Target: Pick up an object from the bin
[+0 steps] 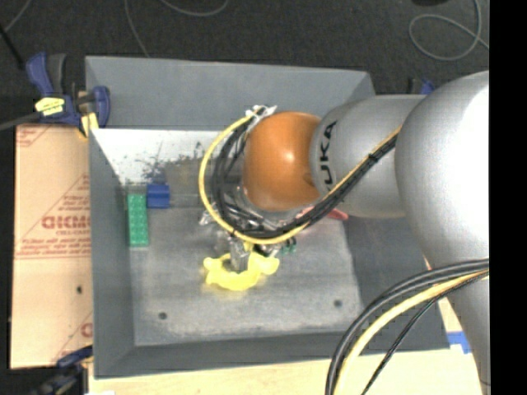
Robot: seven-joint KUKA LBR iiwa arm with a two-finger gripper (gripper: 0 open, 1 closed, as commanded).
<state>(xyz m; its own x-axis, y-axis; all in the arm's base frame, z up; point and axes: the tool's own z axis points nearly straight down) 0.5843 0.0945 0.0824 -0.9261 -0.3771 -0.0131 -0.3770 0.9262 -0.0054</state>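
In the camera view the gripper (239,256) juts out below the arm's orange wrist cover, just under the frame's centre, its tip against a yellow object (233,277). Whether it is open or closed I cannot tell (cover and cables hide most of it). The yellow object is flat with a lumpy edge and lies on the bin (165,303) floor at lower centre. A green block (137,219) and a blue block (157,196) sit side by side at centre left.

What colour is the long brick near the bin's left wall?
The long brick is green, seen in the camera view.
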